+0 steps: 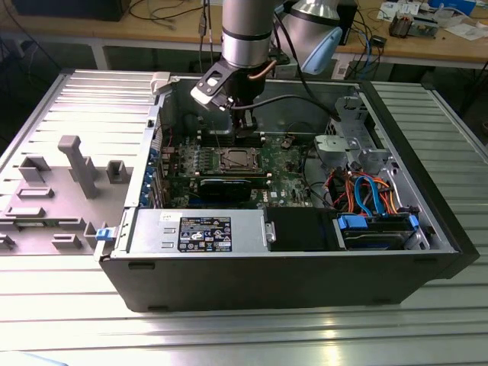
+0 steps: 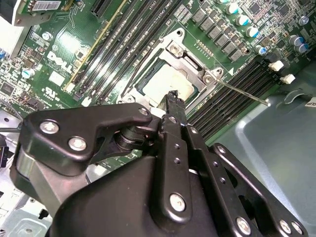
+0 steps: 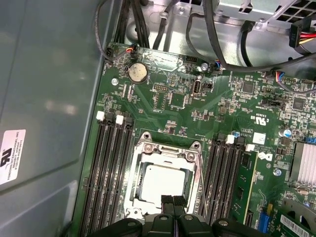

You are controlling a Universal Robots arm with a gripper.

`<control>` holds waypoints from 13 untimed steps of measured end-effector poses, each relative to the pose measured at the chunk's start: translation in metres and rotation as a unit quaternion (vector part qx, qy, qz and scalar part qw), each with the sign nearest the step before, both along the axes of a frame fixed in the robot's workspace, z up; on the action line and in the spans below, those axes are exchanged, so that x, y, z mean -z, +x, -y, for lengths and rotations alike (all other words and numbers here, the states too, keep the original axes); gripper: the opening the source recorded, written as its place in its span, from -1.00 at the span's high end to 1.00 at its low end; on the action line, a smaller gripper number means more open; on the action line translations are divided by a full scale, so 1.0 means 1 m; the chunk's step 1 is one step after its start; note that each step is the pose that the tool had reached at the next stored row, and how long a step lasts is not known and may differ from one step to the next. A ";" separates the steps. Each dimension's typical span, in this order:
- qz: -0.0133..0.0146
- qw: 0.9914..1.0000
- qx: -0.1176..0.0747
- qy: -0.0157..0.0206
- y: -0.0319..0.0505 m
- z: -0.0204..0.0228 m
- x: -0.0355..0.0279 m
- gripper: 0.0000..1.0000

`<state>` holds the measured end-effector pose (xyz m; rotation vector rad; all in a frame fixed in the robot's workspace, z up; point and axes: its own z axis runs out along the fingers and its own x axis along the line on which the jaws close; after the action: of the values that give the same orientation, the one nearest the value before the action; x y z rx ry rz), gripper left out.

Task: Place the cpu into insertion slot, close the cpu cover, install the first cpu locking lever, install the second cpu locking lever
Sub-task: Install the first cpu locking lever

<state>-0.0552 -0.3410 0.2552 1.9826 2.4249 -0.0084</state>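
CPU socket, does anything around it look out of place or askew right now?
Yes: one thin locking lever juts from a corner of the cpu cover out across the memory slots rather than lying tucked along it. The cpu sits square in the cover's window, and nothing looks damaged.

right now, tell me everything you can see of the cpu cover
The cpu cover is a thin silvery metal frame lying flat between the memory slots. Its square window shows the pale grey cpu. The claw hovers at one edge of it; whether they touch is unclear.
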 end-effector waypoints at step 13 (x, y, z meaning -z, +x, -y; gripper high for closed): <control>0.000 1.000 -0.017 0.000 0.0000 0.0000 0.0000 0.79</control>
<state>-0.0552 -0.3409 0.2552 1.9417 2.4577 -0.0080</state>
